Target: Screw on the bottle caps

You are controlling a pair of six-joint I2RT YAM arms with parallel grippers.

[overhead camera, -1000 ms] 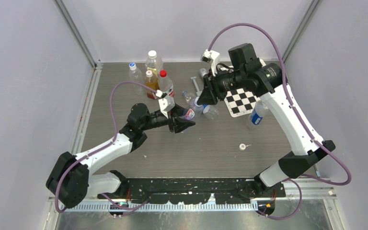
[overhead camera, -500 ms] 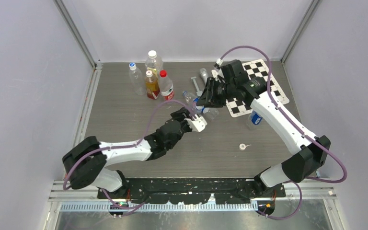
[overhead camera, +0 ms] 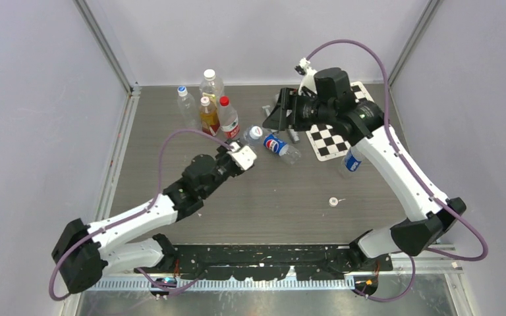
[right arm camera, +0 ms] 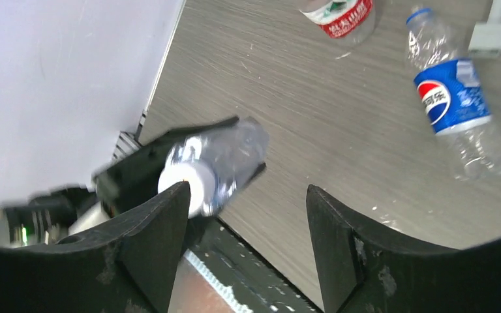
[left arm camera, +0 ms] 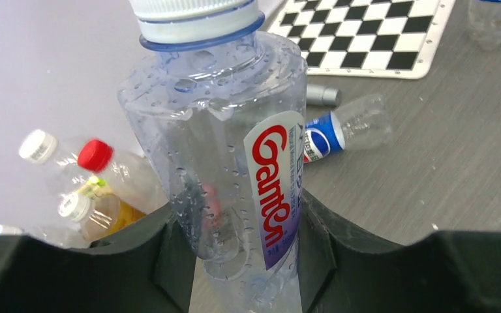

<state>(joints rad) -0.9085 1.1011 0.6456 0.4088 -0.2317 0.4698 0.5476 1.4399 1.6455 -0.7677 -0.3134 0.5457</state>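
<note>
The cap [left arm camera: 196,16] is just released by the right gripper [right arm camera: 246,195], now spread wide; the bottle [left arm camera: 222,150], judged capped, is clamped in the left gripper [left arm camera: 241,228].

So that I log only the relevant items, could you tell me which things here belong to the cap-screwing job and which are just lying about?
Job: Ganten bottle, Pepsi bottle, blue-labelled bottle, loose white cap.
Lying about: amber-liquid bottle, red-capped bottle, checkerboard.
</note>
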